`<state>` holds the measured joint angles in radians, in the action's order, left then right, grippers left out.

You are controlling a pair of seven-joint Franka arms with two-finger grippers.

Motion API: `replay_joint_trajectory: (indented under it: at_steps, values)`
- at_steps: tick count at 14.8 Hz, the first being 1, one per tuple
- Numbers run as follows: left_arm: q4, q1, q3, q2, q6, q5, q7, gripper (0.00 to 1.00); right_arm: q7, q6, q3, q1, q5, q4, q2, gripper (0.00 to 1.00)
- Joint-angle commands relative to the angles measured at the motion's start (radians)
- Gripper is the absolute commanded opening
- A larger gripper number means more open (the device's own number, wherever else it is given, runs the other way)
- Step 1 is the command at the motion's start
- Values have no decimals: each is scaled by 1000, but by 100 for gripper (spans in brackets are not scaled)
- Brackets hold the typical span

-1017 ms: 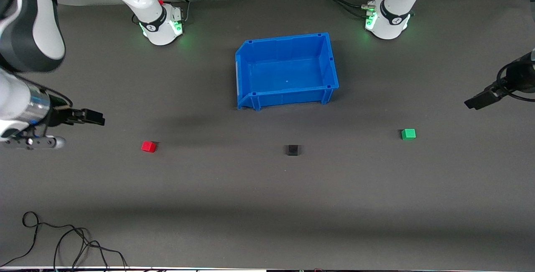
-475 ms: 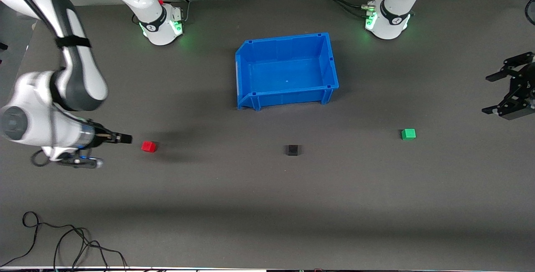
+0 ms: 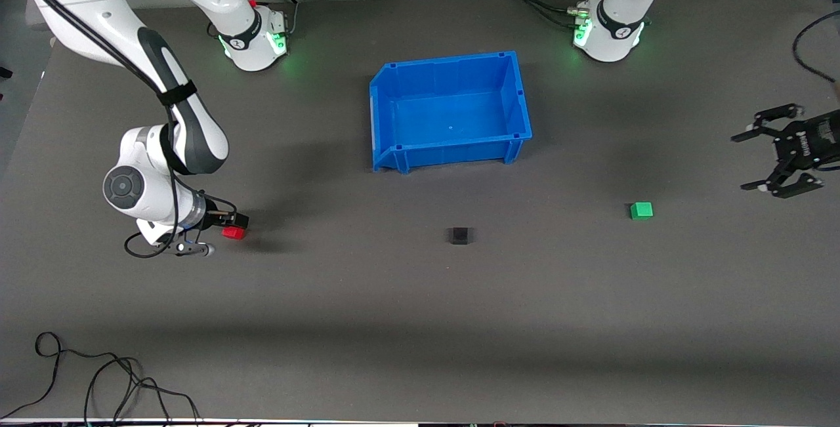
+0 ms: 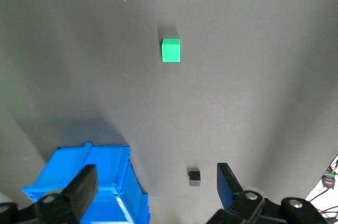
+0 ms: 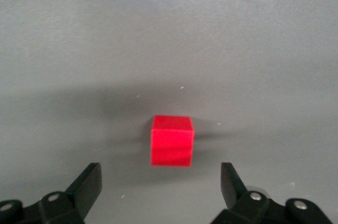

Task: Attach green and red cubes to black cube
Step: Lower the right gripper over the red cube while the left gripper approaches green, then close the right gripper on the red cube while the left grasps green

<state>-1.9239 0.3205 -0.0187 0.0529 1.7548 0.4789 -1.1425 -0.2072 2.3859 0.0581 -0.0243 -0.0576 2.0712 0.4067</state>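
The red cube [image 3: 232, 233] lies on the grey mat toward the right arm's end of the table. My right gripper [image 3: 235, 221] is low beside it and open. In the right wrist view the red cube [image 5: 171, 140] lies just ahead of the open gripper [image 5: 161, 187], not between the fingers. The black cube [image 3: 460, 235] lies mid-table. The green cube [image 3: 641, 210] lies toward the left arm's end. My left gripper [image 3: 750, 161] is open and empty in the air near the green cube. The left wrist view shows the gripper [image 4: 157, 187], the green cube [image 4: 170, 50] and the black cube [image 4: 194, 176].
A blue bin [image 3: 449, 151], empty, stands farther from the front camera than the black cube; it also shows in the left wrist view [image 4: 90, 182]. A black cable [image 3: 98, 374] lies coiled at the mat's near edge, at the right arm's end.
The right arm has swung in and down, bringing its gripper up to the red cube. The left gripper has come further into view, toward the green cube. The cubes have not moved.
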Motion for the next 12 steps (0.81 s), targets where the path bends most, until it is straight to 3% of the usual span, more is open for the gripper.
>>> replay_joint_trajectory:
  at_steps: [1,3,6,12]
  values:
    - [-144,12,-7,-22,121,81,-7,100,-104,12,-3,1,-27,-26,6,100]
    - [-178,17,-9,20,188,96,-2,100,-188,12,-1,4,-27,-26,44,99]
    - [-193,19,-9,97,259,142,106,100,-213,16,-3,34,-33,-66,87,83]
    - [-222,45,-9,237,334,279,374,100,-215,18,-11,18,-134,-98,135,83]
